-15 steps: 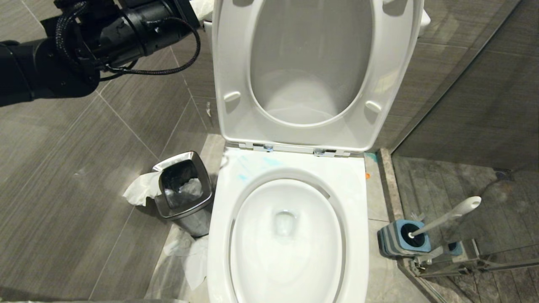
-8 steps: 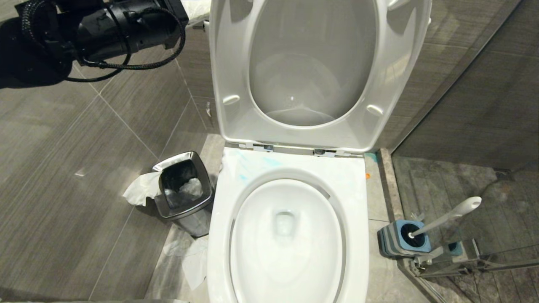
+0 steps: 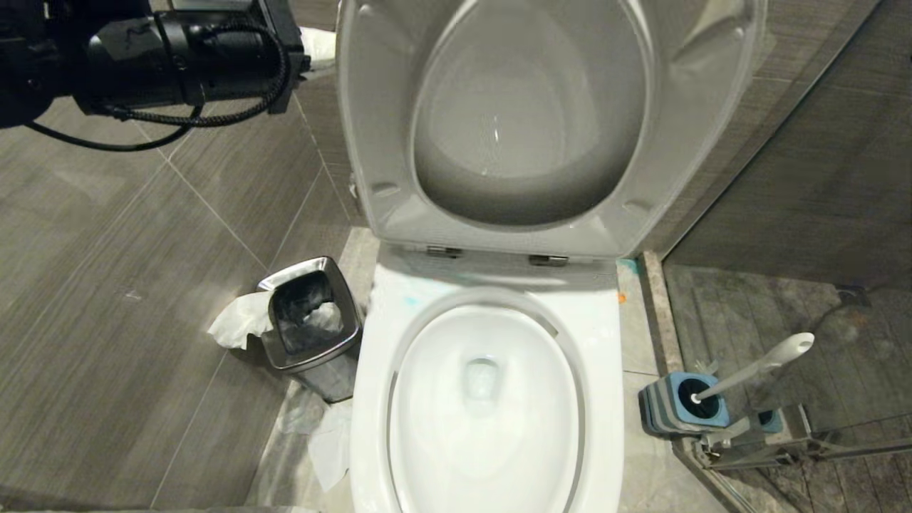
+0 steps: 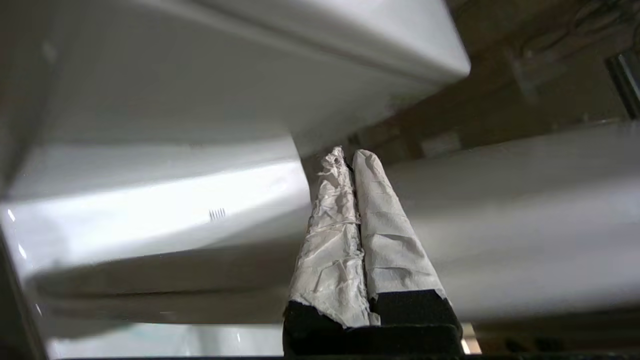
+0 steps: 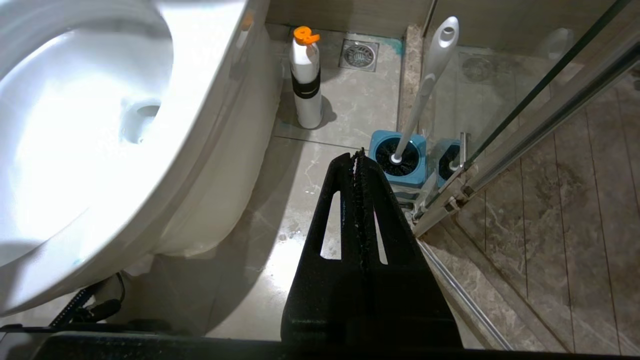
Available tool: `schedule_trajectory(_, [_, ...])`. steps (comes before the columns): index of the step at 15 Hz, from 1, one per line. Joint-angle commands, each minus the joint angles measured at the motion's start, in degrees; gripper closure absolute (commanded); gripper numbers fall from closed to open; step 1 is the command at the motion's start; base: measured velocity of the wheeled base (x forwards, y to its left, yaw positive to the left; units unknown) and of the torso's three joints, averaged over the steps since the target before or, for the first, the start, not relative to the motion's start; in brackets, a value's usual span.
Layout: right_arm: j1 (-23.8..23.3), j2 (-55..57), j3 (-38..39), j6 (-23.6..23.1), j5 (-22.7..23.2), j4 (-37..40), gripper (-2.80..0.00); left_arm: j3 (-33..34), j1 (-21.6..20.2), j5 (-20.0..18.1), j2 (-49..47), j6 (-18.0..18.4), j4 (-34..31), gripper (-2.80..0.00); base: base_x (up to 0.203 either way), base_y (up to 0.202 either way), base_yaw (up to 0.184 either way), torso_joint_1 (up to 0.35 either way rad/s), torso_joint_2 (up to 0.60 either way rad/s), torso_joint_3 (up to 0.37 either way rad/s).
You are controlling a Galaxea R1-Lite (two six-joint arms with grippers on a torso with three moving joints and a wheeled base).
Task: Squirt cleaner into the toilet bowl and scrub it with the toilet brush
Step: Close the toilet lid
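Observation:
The toilet bowl (image 3: 605, 313) (image 5: 200, 65) fills the lower middle of the head view, with faint turquoise cleaner smears (image 3: 412, 301) on its back rim. Its raised seat (image 3: 381, 142) and lid (image 3: 527, 128) lean forward over it. The toilet brush (image 3: 755, 367) (image 5: 425, 85) stands in its blue-topped holder (image 3: 684, 406) on the floor to the right. My left arm (image 3: 178, 57) reaches in at the upper left, its end hidden behind the seat. The left gripper (image 4: 350, 152), its paper-wrapped fingers (image 4: 385, 235) shut on nothing, lies against white toilet surfaces. The right gripper (image 5: 357, 155) hangs shut above the floor near the holder.
A steel waste bin (image 3: 347, 303) with tissue (image 3: 235, 324) spilling out stands left of the bowl. A white bottle with an orange cap (image 5: 306, 75) sits on the floor beside the toilet, near a floor drain (image 5: 359, 54). A glass shower door frame (image 3: 784, 442) runs close behind the brush holder.
The seat and lid have tipped forward toward the bowl and look larger and darker. My left arm has swung leftward and levelled out at the upper left. Brush and bin have not moved.

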State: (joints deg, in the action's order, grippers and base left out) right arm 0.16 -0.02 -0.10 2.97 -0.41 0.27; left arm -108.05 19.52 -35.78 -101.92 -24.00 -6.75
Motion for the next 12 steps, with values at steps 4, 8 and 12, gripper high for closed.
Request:
schedule_trajectory(4, [0.0, 0.0, 0.0, 0.0, 0.0, 0.0, 0.00, 12.2, -1.5, 0.4, 8.9, 0.4, -8.5, 0.00, 0.000, 0.000, 0.000, 0.000, 0.00, 0.000])
schedule_trajectory(8, [0.0, 0.0, 0.0, 0.0, 0.0, 0.0, 0.00, 16.4, -3.0, 0.3, 14.1, -0.3, -9.9, 0.00, 0.000, 0.000, 0.000, 0.000, 0.00, 0.000])
schedule_trajectory(12, [0.0, 0.0, 0.0, 0.0, 0.0, 0.0, 0.00, 16.3, -5.0, 0.8, 18.0, 3.9, -14.5, 0.00, 0.000, 0.000, 0.000, 0.000, 0.00, 0.000])
